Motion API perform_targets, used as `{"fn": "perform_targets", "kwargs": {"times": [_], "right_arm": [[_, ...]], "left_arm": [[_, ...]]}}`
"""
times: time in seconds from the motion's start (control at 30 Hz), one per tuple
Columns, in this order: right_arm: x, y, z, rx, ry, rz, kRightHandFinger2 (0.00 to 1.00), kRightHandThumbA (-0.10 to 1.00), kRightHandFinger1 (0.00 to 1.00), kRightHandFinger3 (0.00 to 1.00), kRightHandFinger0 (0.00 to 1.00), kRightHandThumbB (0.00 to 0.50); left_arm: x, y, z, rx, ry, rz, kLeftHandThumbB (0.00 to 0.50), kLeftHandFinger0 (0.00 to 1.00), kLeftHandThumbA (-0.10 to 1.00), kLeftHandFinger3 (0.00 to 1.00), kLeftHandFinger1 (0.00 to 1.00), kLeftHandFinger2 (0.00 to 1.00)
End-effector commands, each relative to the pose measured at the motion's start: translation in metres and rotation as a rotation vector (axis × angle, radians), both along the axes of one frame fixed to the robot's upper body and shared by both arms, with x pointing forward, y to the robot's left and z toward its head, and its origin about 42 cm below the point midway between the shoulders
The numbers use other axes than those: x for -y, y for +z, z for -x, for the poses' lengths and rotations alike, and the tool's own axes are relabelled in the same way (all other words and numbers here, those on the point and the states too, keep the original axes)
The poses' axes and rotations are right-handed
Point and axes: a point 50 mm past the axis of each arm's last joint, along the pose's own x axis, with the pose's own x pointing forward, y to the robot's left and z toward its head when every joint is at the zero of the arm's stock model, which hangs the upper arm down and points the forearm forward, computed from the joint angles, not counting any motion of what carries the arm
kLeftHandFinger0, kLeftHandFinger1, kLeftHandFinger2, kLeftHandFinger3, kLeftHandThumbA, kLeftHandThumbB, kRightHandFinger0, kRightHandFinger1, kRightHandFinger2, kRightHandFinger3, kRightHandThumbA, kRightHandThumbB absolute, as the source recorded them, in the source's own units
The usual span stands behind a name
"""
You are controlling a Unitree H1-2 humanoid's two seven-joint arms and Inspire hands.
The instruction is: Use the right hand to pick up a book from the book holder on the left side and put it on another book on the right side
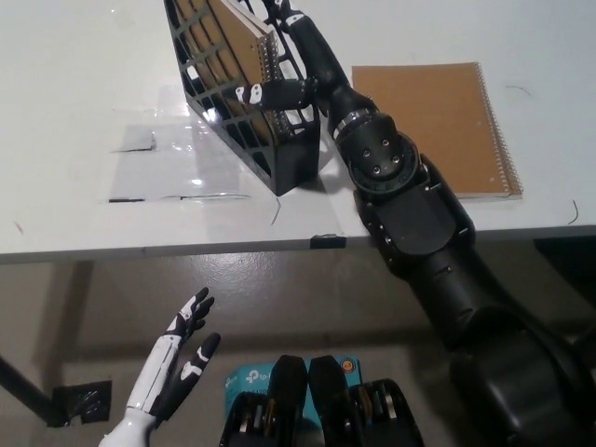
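Black right hand [284, 65] is partly hidden at the black lattice book holder [251, 102] – fingers around the spiral-bound brown book [237, 42] inside, grip unclear. Second book [438, 126] lies flat on the right; white left hand [177, 368] hangs open, low.
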Motion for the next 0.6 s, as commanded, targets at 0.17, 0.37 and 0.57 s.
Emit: {"fn": "perform_targets", "kwargs": {"times": [0.17, 0.37, 0.57], "right_arm": [[-0.020, 0.009, 0.007, 0.057, 0.054, -0.020, 1.00, 1.00, 1.00, 1.00, 1.00, 0.353], [-0.019, 0.006, 0.008, 0.059, 0.053, -0.024, 1.00, 1.00, 1.00, 1.00, 1.00, 0.359], [-0.008, 0.030, 0.012, 0.136, 0.059, -0.036, 1.00, 1.00, 1.00, 1.00, 1.00, 0.384]], "left_arm": [[-0.003, 0.005, 0.006, 0.018, -0.034, -0.031, 0.293, 1.00, 0.90, 1.00, 1.00, 1.00], [-0.002, 0.006, 0.004, 0.023, -0.037, -0.038, 0.282, 1.00, 0.86, 1.00, 1.00, 1.00], [-0.003, 0.008, 0.002, 0.027, -0.035, -0.042, 0.271, 1.00, 0.85, 1.00, 1.00, 1.00]]}}
